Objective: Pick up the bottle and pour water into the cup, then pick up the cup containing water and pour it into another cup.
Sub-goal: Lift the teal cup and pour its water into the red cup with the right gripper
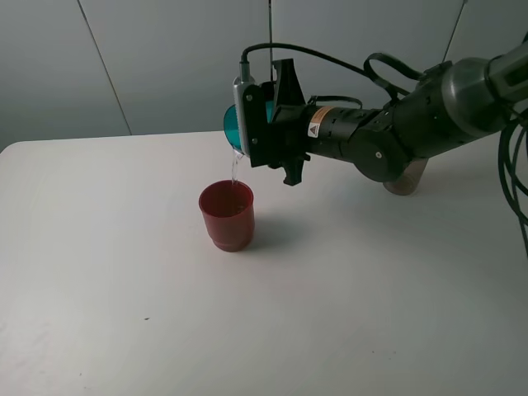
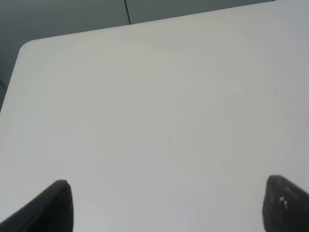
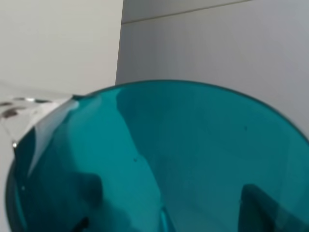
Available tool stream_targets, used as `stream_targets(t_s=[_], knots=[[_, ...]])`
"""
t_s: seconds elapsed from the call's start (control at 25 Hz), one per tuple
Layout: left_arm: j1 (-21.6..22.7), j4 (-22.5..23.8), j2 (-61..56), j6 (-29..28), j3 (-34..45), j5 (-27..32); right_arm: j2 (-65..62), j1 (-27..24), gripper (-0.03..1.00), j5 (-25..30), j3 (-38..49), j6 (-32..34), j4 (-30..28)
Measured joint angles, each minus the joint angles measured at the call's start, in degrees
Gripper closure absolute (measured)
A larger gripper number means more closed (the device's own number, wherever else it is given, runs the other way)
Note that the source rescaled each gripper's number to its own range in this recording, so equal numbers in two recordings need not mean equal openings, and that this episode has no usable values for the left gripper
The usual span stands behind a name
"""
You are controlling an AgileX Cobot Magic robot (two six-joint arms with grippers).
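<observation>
My right gripper (image 1: pixel 250 124) is shut on the teal-blue cup (image 1: pixel 233 122) and holds it tipped on its side above the red cup (image 1: pixel 227 214). A thin stream of water (image 1: pixel 235 169) falls from the teal rim into the red cup, which stands upright on the white table (image 1: pixel 124 289). In the right wrist view the teal cup (image 3: pixel 169 159) fills the frame, with the fingers as dark shapes behind its wall. The bottle (image 1: pixel 410 177) is mostly hidden behind the right arm; only its brownish lower part shows. My left gripper (image 2: pixel 166 208) is open and empty over bare table.
The table's rounded far corner (image 2: pixel 29 46) and its back edge show in the left wrist view. A grey wall (image 1: pixel 165 58) stands behind the table. Black cables (image 1: pixel 516 165) hang at the right edge.
</observation>
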Motion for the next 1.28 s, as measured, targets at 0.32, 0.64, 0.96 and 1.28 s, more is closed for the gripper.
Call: stream_targets(t_s=[0.32,0.64,0.96,1.28], knots=[[0.0,0.0,0.0,0.0,0.0,0.0,0.0,0.0,0.94,0.0,0.0,-3.2,0.0],[0.0,0.0,0.0,0.0,0.0,0.0,0.0,0.4,0.94,0.0,0.0,-4.7,0.2],[0.0,0.0,0.0,0.0,0.0,0.0,0.0,0.5,0.94,0.0,-0.2,-5.7,0.5],[0.0,0.0,0.0,0.0,0.0,0.0,0.0,0.5,0.94,0.3,-0.8,-8.7,1.9]])
